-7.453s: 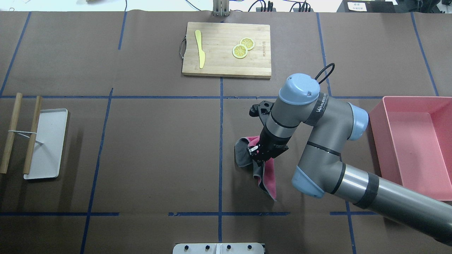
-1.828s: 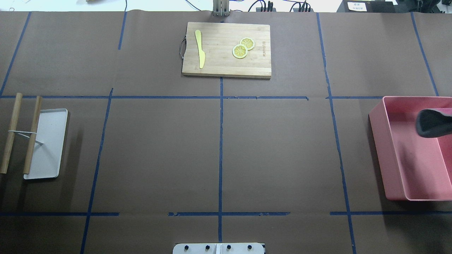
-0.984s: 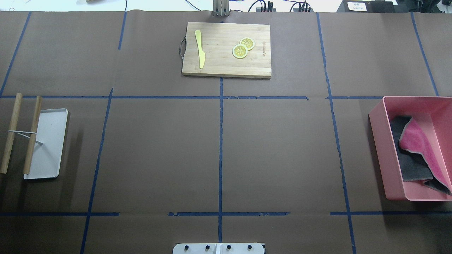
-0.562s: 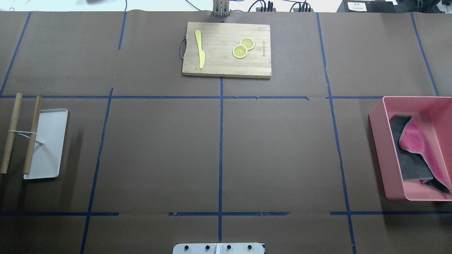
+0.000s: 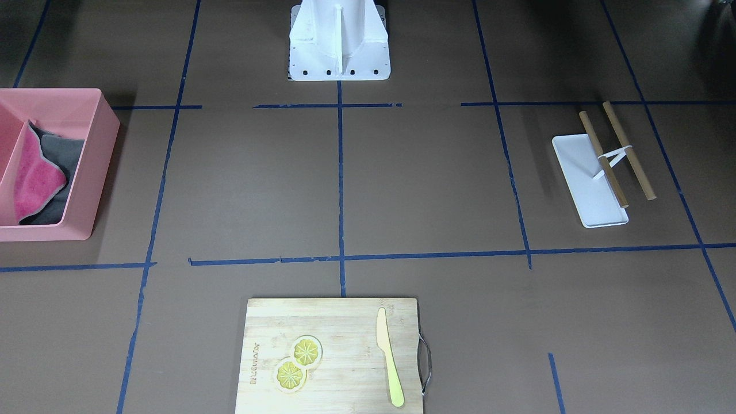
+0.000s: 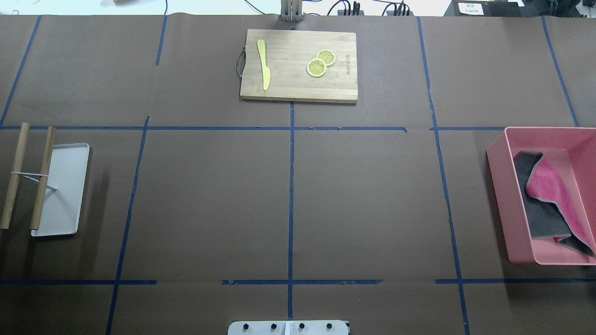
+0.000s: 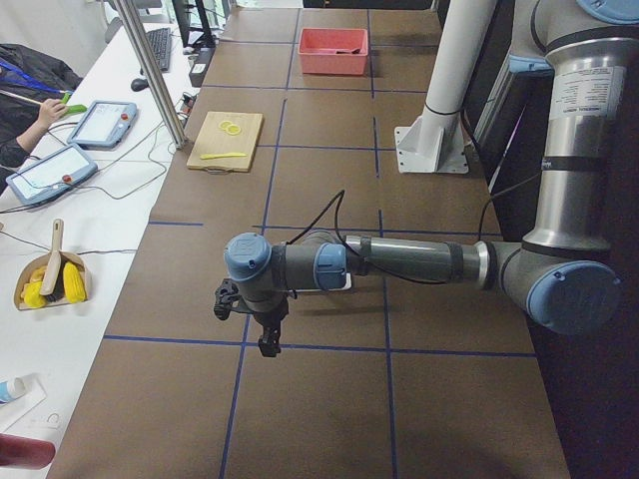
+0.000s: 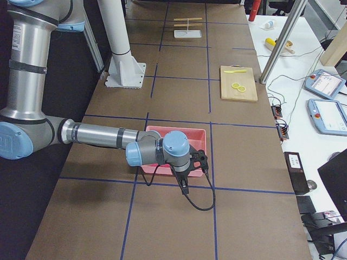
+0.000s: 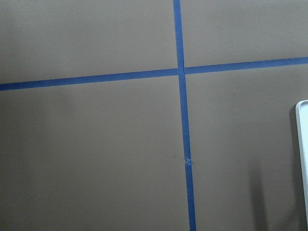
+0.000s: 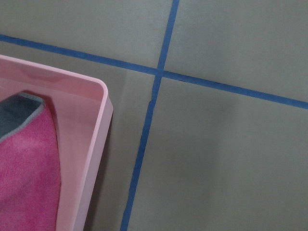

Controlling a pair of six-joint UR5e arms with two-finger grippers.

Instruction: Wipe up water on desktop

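Observation:
The desktop [image 6: 209, 200] is dark brown with blue tape lines, and I see no water on it. A pink and grey cloth [image 6: 547, 200] lies crumpled in the pink bin [image 6: 496, 186] at the right edge, and it also shows in the right wrist view [image 10: 24, 178]. My right gripper [image 8: 184, 188] hangs over the desktop just outside the bin. My left gripper [image 7: 267, 339] hangs over the desktop near the white tray. Both grippers show only in the side views, so I cannot tell whether they are open or shut.
A bamboo cutting board [image 6: 298, 88] with a yellow knife [image 6: 264, 65] and lemon slices [image 6: 316, 67] sits at the far middle. A white tray [image 6: 63, 209] and two wooden sticks [image 6: 16, 174] lie at the left edge. The robot base [image 5: 339, 40] stands at the near middle.
My right gripper held the cloth on the desktop's middle, then carried it right, and the cloth now lies in the pink bin. Nothing has moved in the last half second.

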